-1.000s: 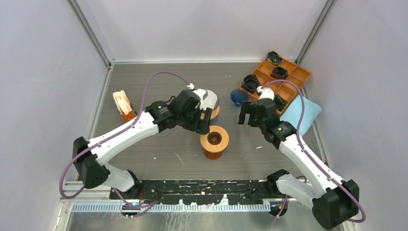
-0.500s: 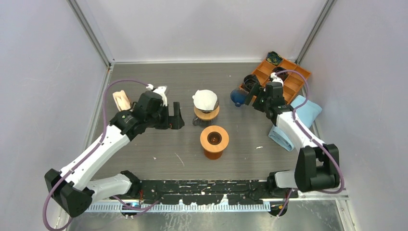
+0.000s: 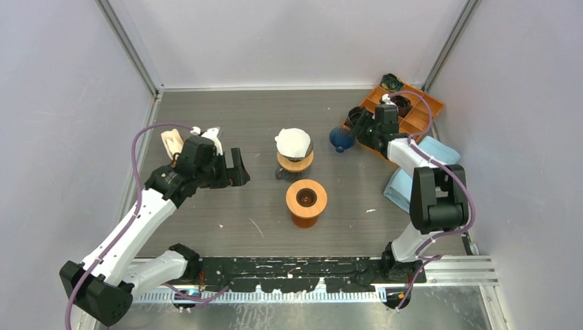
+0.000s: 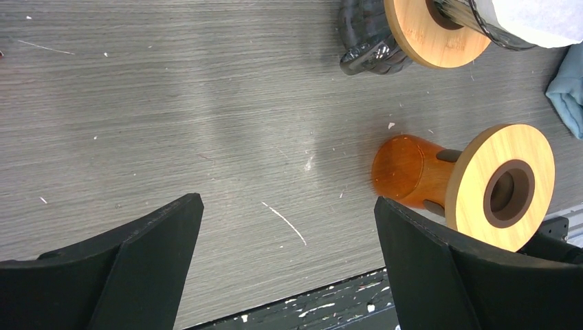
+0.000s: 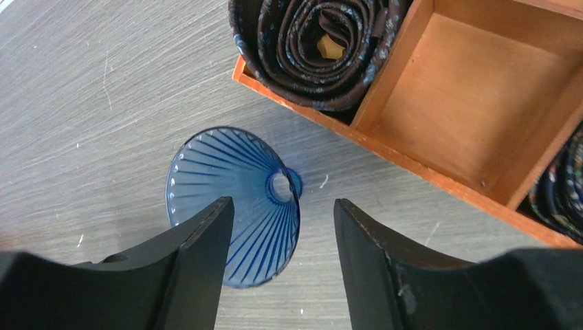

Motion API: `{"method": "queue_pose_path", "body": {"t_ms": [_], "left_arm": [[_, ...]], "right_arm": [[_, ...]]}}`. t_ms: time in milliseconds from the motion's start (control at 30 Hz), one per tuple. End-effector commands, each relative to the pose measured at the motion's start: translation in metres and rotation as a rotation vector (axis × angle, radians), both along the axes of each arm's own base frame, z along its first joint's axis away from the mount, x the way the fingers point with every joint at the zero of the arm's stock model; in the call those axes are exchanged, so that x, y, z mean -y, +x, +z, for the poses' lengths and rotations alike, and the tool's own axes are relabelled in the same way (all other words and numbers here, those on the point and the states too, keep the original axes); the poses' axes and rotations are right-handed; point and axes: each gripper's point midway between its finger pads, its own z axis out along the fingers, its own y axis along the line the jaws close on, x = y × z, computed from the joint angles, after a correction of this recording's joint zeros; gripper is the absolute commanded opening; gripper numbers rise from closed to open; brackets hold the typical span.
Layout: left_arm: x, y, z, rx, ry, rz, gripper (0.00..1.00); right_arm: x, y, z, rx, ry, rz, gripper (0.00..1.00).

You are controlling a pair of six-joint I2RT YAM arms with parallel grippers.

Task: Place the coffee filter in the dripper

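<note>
White paper coffee filter [image 3: 292, 141]: one, seated in one clear glass dripper [image 3: 302, 163] at mid surface [image 3: 227, 124]. Left fingers [image 4: 137, 268] are held spread, empty; right fingers [image 5: 196, 265] are spread astride one blue ribbed dripper [image 5: 237, 185].

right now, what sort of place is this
Probably a lab test cell for robots, not a kitchen: plain white walls on metal frame posts, a left arm and right arm bolted to a base plate at the table edge, and coffee props like the dripper laid out.

Bright, even diffuse light, faint shadows, sharp focus.
</note>
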Motion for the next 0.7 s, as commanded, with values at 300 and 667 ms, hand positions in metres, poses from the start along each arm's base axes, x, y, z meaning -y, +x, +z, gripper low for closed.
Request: {"method": "queue_pose_path", "body": {"t_ms": [300, 667], "left_arm": [[-0.005, -0.006, 0.012, 0.027, -0.023, -0.01, 0.99], [0.007, -0.013, 0.015, 0.007, -0.09, -0.046, 0.99]], "right_arm": [[-0.004, 0.036, -0.003, 0.038, 0.011, 0.027, 0.33], [-0.006, 0.02, 0.016, 0.049, -0.005, 0.075, 0.01]]}}
